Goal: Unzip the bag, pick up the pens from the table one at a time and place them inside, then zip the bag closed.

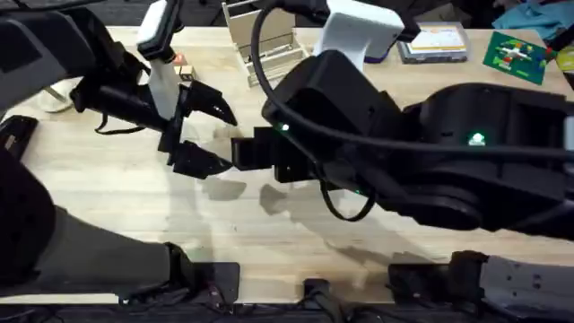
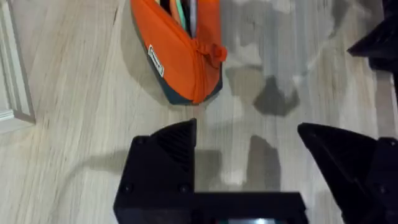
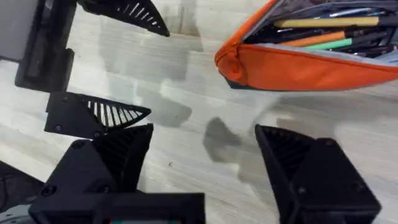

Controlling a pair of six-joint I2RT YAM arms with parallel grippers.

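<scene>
Pens [image 3: 323, 34] inside open bag [image 3: 298, 68].

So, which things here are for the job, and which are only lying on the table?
For the job:
- bag, unzipped
- orange pen and green pen, inside it
- table

Lying about:
- wooden rack
- green card
- stack of papers

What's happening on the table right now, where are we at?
The soft orange fabric pouch lies unzipped on the light wooden tabletop, with an orange pen, a green pen and other pens already inside. Both arms hover beside it, holding nothing: the left end effector and the right end effector are open. Zipping the pouch closed remains.
</scene>
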